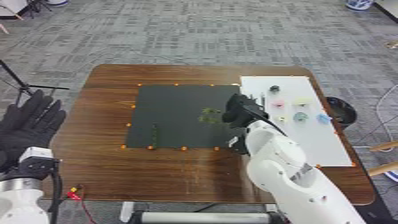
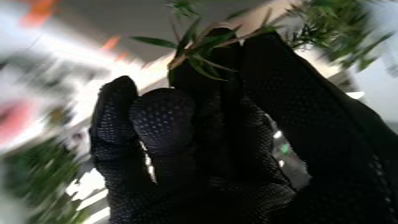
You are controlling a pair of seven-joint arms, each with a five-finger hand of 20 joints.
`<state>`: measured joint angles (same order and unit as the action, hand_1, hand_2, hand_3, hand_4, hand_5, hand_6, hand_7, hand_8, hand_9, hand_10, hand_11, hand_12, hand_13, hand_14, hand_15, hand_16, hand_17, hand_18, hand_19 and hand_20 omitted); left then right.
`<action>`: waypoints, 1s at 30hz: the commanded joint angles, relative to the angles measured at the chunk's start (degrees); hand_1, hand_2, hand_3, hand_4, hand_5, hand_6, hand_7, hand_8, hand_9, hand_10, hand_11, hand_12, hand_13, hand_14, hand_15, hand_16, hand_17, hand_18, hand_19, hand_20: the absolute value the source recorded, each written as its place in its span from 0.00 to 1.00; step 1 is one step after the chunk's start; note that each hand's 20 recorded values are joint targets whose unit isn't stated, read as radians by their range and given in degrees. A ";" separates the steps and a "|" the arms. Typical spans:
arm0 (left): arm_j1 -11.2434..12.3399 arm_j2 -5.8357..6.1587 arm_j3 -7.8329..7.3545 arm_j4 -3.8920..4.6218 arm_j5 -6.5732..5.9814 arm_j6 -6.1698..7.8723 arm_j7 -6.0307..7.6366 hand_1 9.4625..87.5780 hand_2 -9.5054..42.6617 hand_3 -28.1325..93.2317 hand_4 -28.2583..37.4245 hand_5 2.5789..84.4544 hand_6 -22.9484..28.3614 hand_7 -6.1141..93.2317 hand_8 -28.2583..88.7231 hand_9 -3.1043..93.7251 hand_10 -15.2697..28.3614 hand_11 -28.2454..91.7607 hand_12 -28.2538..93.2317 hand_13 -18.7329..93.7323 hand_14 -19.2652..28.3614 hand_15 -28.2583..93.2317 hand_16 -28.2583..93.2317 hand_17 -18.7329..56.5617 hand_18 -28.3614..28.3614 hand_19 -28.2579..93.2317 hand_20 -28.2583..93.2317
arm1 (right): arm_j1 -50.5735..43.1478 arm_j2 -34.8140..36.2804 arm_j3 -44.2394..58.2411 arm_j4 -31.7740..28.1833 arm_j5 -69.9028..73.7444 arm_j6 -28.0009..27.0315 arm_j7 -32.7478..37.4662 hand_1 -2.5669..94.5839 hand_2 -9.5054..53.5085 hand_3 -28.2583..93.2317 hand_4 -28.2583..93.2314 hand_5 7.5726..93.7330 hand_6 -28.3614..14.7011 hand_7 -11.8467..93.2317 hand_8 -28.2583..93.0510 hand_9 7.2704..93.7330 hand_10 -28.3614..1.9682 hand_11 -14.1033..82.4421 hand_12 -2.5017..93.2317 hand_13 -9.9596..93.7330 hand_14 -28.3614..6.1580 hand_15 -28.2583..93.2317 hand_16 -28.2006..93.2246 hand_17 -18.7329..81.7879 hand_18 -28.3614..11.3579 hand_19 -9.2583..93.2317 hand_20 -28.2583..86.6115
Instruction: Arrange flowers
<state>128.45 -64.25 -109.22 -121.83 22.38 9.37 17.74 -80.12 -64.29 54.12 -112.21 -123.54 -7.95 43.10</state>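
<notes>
Flowers [image 1: 278, 103] in pink, yellow and blue lie on the white board [image 1: 324, 150] at right. Nearest, my left hand [image 1: 31, 127] is partly open beside the table's [image 1: 98, 172] left edge. Beyond, a green stem [image 1: 155, 135] lies on the black mat [image 1: 178, 107]; slightly farther, at the mat's right edge, my right hand [image 1: 240, 111] pinches a leafy sprig [image 2: 194, 54].

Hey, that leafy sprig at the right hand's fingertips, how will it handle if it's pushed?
The leafy sprig should be light, being just slim stems and narrow leaves. Those thin leaves would probably bend easily. It may twist, since the right hand has it only at the fingertips.
</notes>
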 commanded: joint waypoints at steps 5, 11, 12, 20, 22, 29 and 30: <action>-3.06 1.91 2.47 1.18 -0.01 1.14 -0.78 0.22 0.45 0.85 0.00 0.53 0.61 0.16 0.17 0.40 0.69 0.39 0.29 0.39 0.73 0.43 0.20 0.15 0.76 0.53 0.30 | 5.02 -10.02 -8.53 12.58 -0.59 9.31 -0.50 0.53 0.00 0.83 0.11 0.68 0.60 0.63 0.35 0.73 0.55 0.60 0.63 0.74 0.43 0.84 0.54 0.54 0.08 0.91 0.53; -2.72 2.30 2.89 0.47 -0.21 2.97 -1.01 0.22 0.46 0.85 0.00 0.53 0.61 0.16 0.17 0.40 0.69 0.40 0.29 0.39 0.73 0.43 0.20 0.15 0.76 0.53 0.30 | 4.72 -12.41 -11.14 14.75 -4.69 12.31 0.89 0.55 0.00 0.83 0.09 0.69 0.61 0.62 0.34 0.74 0.55 0.60 0.62 0.75 0.44 0.84 0.54 0.54 0.08 0.92 0.52; -2.73 2.32 2.97 0.34 -0.17 3.57 -1.23 0.23 0.46 0.85 0.00 0.53 0.61 0.16 0.17 0.40 0.69 0.40 0.29 0.39 0.73 0.43 0.20 0.14 0.76 0.54 0.30 | 4.59 -12.60 -11.49 14.56 -4.57 12.29 2.06 0.55 0.00 0.82 0.09 0.69 0.61 0.61 0.34 0.74 0.55 0.60 0.62 0.75 0.44 0.84 0.54 0.55 0.08 0.92 0.52; -2.90 2.37 2.99 0.39 0.02 4.23 -2.05 0.24 0.51 0.86 0.00 0.54 0.62 0.17 0.16 0.41 0.70 0.41 0.29 0.40 0.73 0.45 0.19 0.15 0.76 0.54 0.30 | 3.36 -12.86 -11.88 12.57 -2.65 13.87 3.72 0.54 0.00 0.81 0.10 0.76 0.57 0.45 0.33 0.76 0.51 0.61 0.58 0.77 0.42 0.84 0.54 0.55 0.04 0.93 0.52; -2.29 2.39 2.60 0.17 -0.07 4.87 -1.93 0.24 0.51 0.86 0.00 0.52 0.61 0.17 0.16 0.40 0.70 0.41 0.29 0.40 0.73 0.45 0.19 0.14 0.76 0.55 0.30 | 3.72 -12.66 -12.12 12.00 -2.59 13.83 3.28 0.52 0.00 0.81 0.10 0.77 0.53 0.33 0.30 0.76 0.48 0.63 0.55 0.77 0.41 0.84 0.55 0.55 0.04 0.93 0.51; -1.63 2.17 2.13 -0.02 -0.13 4.57 -1.77 0.24 0.50 0.86 0.00 0.51 0.62 0.17 0.16 0.39 0.71 0.41 0.29 0.39 0.74 0.46 0.19 0.14 0.76 0.55 0.30 | 3.43 -13.09 -11.21 9.83 -0.49 10.29 3.81 0.48 0.01 0.83 0.10 0.76 0.49 0.22 0.23 0.77 0.45 0.63 0.51 0.77 0.40 0.84 0.55 0.55 0.03 0.94 0.51; -1.49 2.10 2.17 -0.11 -0.13 4.62 -1.79 0.24 0.50 0.86 0.00 0.51 0.62 0.17 0.16 0.39 0.71 0.41 0.29 0.39 0.74 0.46 0.19 0.14 0.76 0.55 0.30 | 3.31 -12.91 -11.19 9.59 -0.68 10.54 3.30 0.48 0.02 0.83 0.10 0.75 0.49 0.22 0.20 0.77 0.45 0.63 0.50 0.77 0.40 0.84 0.55 0.55 0.03 0.94 0.51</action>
<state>125.79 -61.98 -106.96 -121.51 22.42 13.61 16.06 -76.73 -76.52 42.48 -100.79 -124.56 4.03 46.70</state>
